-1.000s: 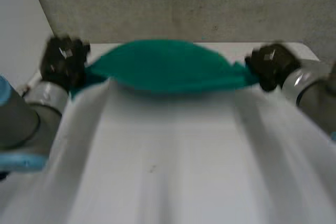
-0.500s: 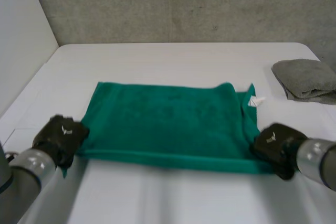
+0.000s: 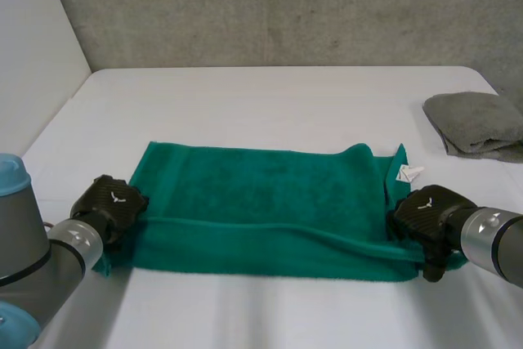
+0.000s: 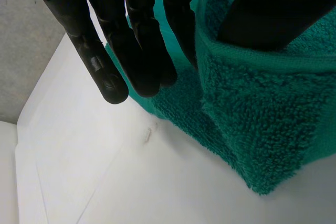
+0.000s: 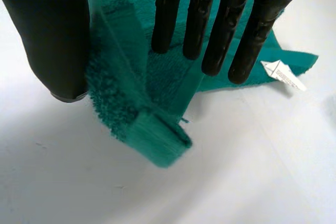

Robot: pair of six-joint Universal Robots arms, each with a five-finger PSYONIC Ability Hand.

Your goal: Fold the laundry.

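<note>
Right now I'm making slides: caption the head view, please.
Left hand and right hand pinch the near corners of a folded green towel on the white table.

We read this as a robot test lab: a white table (image 3: 270, 96) backed at twelve o'clock by a rough concrete wall (image 3: 286, 6), a plain white wall (image 3: 33, 46) at ten o'clock.

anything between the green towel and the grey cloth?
Bare white table in the head view; only a white tag on the green towel pokes toward the grey cloth.
</note>
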